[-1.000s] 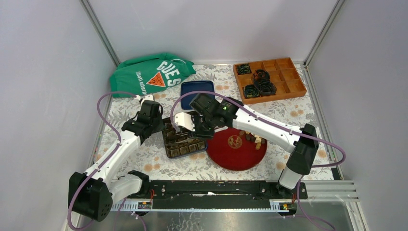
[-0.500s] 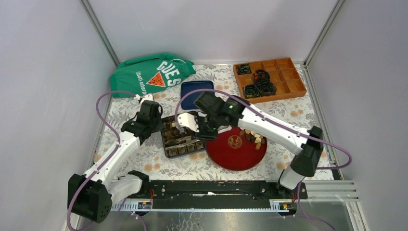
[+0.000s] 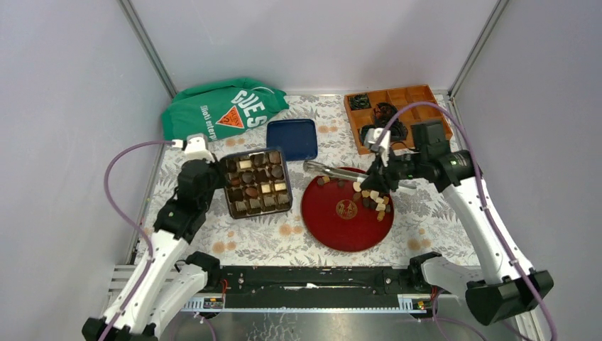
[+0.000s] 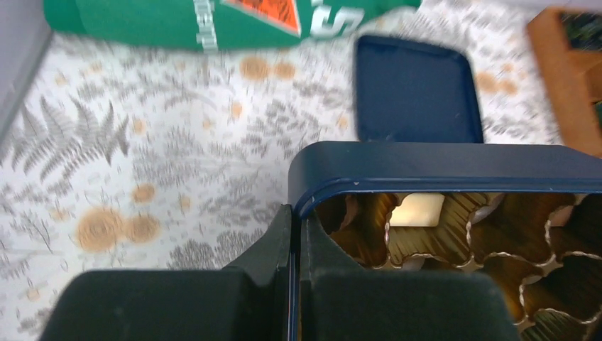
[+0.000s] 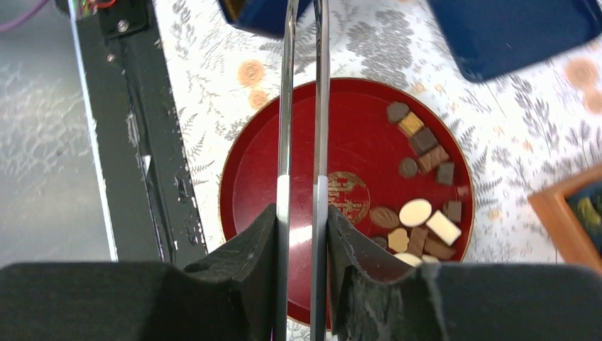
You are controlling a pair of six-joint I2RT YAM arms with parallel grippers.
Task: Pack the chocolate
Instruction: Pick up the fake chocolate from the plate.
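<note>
Several chocolate pieces [image 3: 373, 199], dark, mid brown and cream, lie on the right side of the red plate [image 3: 334, 224]. More sit in the paper cups of the dark blue box [image 3: 255, 183]. My left gripper [image 3: 216, 170] is shut on that box's left wall; in the left wrist view the thin blue rim [image 4: 440, 160] runs between my left gripper's [image 4: 294, 213] fingers. A white piece [image 4: 417, 211] shows inside. My right gripper [image 3: 380, 174] is part open around metal tongs [image 3: 334, 170] that reach left over the plate's far edge. The right wrist view shows the tongs [image 5: 319, 106] in the right gripper [image 5: 302, 213], over the plate [image 5: 255, 170] and chocolate [image 5: 419, 213]; the tong tips are cut off.
The blue lid [image 3: 292, 138] lies behind the box. A green bag [image 3: 223, 106] sits at the back left. An orange divided tray [image 3: 419, 117] with black coiled cables is at the back right. A black rail [image 3: 312, 280] runs along the near edge.
My right arm has swung from over the box to the plate's right side, carrying the tongs, its jaws narrowing. The left arm has shifted the box back and left.
</note>
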